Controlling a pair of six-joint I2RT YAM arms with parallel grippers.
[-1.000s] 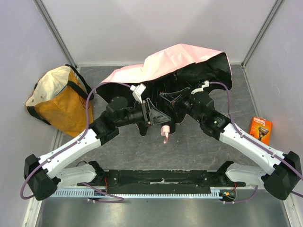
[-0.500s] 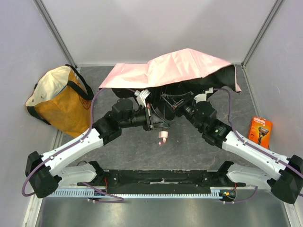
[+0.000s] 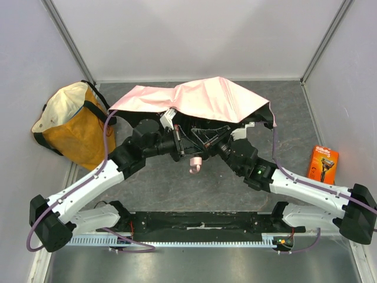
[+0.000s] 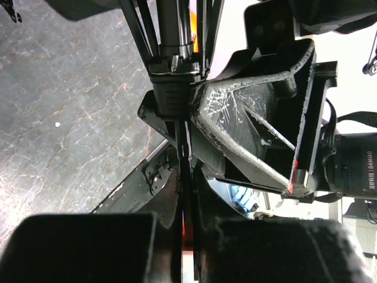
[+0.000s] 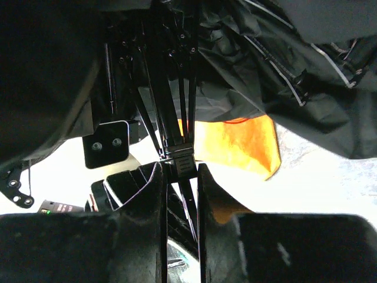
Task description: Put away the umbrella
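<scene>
A dark grey, marble-veined surface (image 3: 224, 191) is sitting inside a pale, three-walled booth.
A plain off-white far wall (image 3: 194, 35) is closing the back, while a left wall (image 3: 23, 71) and a right wall (image 3: 353, 88) of the same faintly lilac tone are angling in towards it. Slim metal posts, one on the left (image 3: 68, 35) and one on the right (image 3: 324, 41), are running along the two far corners. At the near edge a white slotted duct (image 3: 235, 242) is lying across the width, and nearer still a brushed metal strip (image 3: 194, 268) is catching a dull sheen. Soft, even light is filling the booth and throwing only faint shadows.
</scene>
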